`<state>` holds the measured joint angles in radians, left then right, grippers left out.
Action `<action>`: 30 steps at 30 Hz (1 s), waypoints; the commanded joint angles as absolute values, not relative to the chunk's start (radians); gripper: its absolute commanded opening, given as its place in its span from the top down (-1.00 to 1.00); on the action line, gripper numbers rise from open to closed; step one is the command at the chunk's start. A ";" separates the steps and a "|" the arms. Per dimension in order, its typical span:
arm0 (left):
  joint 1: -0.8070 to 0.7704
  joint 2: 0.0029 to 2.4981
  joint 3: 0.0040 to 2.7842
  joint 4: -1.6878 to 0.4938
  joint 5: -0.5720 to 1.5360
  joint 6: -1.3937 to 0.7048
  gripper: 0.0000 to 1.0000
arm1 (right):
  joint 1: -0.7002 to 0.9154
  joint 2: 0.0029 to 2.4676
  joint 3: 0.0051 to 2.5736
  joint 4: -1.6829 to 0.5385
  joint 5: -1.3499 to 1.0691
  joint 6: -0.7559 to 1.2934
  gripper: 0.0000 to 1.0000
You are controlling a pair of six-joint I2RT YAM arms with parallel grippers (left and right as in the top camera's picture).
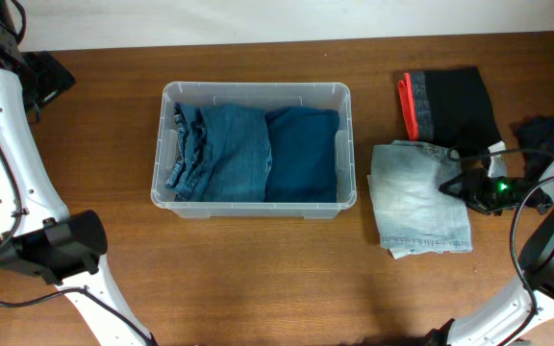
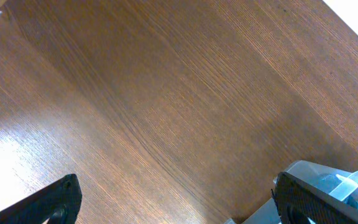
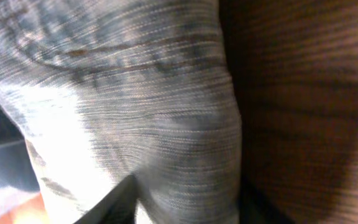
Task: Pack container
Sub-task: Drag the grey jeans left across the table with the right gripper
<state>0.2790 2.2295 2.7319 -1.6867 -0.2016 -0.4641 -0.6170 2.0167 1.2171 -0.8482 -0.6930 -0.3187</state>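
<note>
Container: the clear plastic bin (image 1: 256, 88) sat at the middle of the wooden table (image 1: 258, 279), long side running left to right, and upright.
Inside, left half: folded mid-blue jeans (image 1: 221, 152) lay flat, waistband and seams bunched against the left wall.
Inside, right half: a darker blue folded garment (image 1: 303, 154) lay beside them, the two touching along the middle and together covering the floor.
Just right of the bin: folded light-wash jeans (image 1: 414, 207) lay on the table, near the container's right wall but apart from it.
Behind those: a black garment with a red band (image 1: 455, 101) lay along its left edge, its near edge meeting the light jeans' far corner.
Far right: another dark cloth (image 1: 551, 139) lay at the table's edge, too dim to name more exactly.
Right gripper: the right gripper (image 1: 455, 183) was down on the right edge of the light-wash jeans. The wrist view was filled with pale denim, and a ridge of it was pinched between the two dark fingers (image 3: 114, 205).
Left gripper: the left gripper (image 2: 179, 202) was spread wide with nothing between the fingertips, bare wood grain under it. It was off to the container's left, and only a corner of the bin showed at the lower right of its wrist view.
Left arm: it ran along the table's left side, well apart from the clothes.
</note>
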 commanded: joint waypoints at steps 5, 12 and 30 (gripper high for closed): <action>0.280 2.214 2.726 -1.687 -0.206 -0.469 -0.99 | -0.596 2.071 1.179 -0.859 -0.827 -0.317 0.53; 0.280 2.214 2.726 -1.688 -0.206 -0.469 -0.99 | -0.596 2.071 1.211 -0.884 -1.004 -0.317 0.92; 0.280 2.214 2.726 -1.687 -0.206 -0.469 -0.99 | -0.628 2.070 1.273 -0.921 -1.450 -0.318 0.92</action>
<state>0.2790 2.2295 2.7319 -1.6867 -0.2016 -0.4641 -0.6117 2.0670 1.2209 -0.9115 -1.1881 -0.3111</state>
